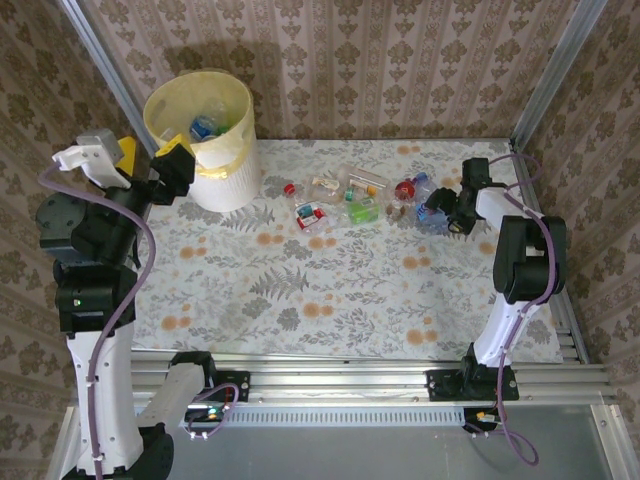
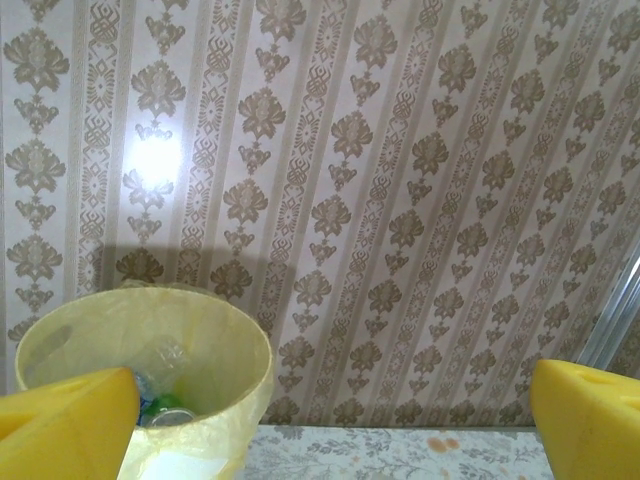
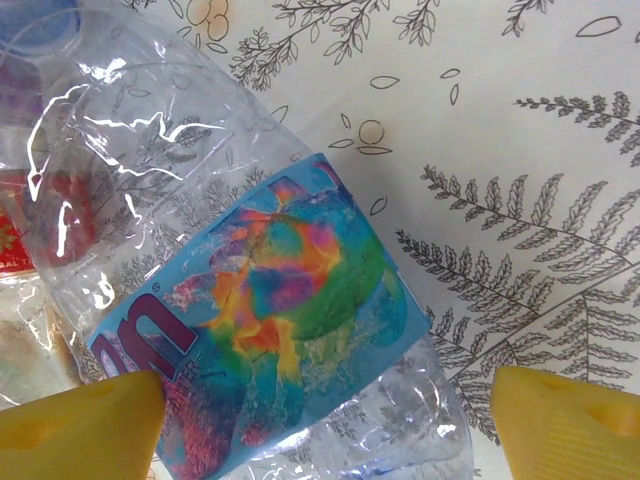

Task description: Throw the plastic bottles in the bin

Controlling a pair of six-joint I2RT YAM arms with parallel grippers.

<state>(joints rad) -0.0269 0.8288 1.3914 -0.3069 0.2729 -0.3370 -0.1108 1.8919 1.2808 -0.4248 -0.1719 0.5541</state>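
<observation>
The bin [image 1: 232, 160], pale yellow with a liner over its rim, stands at the far left with bottles inside [image 2: 163, 392]. My left gripper [image 1: 152, 150] hovers beside it, open, and nothing lies between its yellow fingers [image 2: 65, 428]. Several plastic bottles [image 1: 345, 195] lie in a cluster at the far middle of the table. My right gripper [image 1: 447, 212] is down at the cluster's right end, open around a clear crushed bottle with a blue multicoloured label [image 3: 260, 290]. Its left finger [image 3: 80, 430] touches the label, while the right finger [image 3: 570, 420] stands apart from the bottle.
A floral cloth [image 1: 330, 290] covers the table, with patterned walls on three sides and metal frame posts [image 1: 545, 70] in the far corners. A red-labelled bottle [image 3: 20, 235] lies right beside the one between my right fingers.
</observation>
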